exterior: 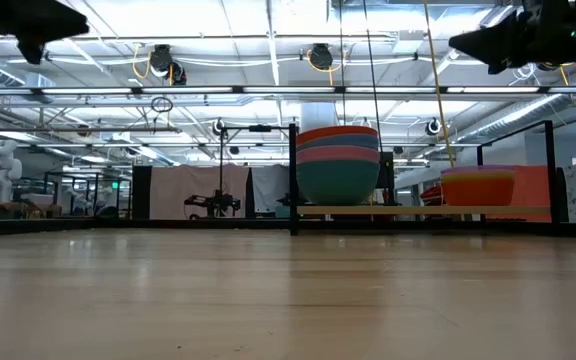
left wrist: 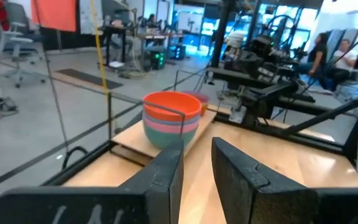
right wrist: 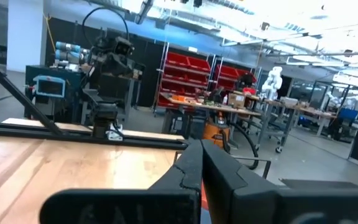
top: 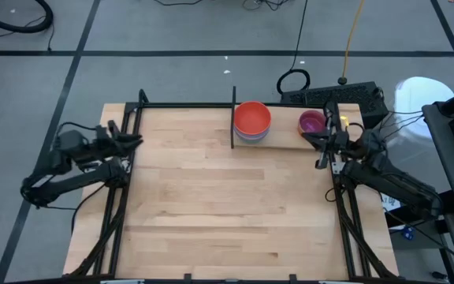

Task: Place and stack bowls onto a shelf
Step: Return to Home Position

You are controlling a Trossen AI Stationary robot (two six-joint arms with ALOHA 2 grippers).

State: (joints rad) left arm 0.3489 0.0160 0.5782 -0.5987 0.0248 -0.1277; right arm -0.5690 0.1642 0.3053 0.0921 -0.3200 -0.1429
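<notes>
- The shelf stands along the far edge of the table, with its black post at the left end. From above, its pale board is hard to tell from the tabletop.
- The large stack of bowls sits on the shelf just beside the post. An orange bowl is on top, with pink and teal bands showing below it in the low view. Only the nested bowls' rims show, and the band right under the orange one is hard to name by colour.
- The small stack of bowls sits further right on the shelf, apart from the large stack. It shows a purple rim on top, then yellow and orange. The bowls lower down are hidden inside one another.
- The left gripper hangs above the table's left edge, well apart from the shelf. Its jaws are parted by a narrow gap and hold nothing.
- The right gripper hangs near the table's right edge, close to the small stack. Its fingers meet at the tips with nothing between them.
- In the low view both arms are cut off by the top edge.
</notes>
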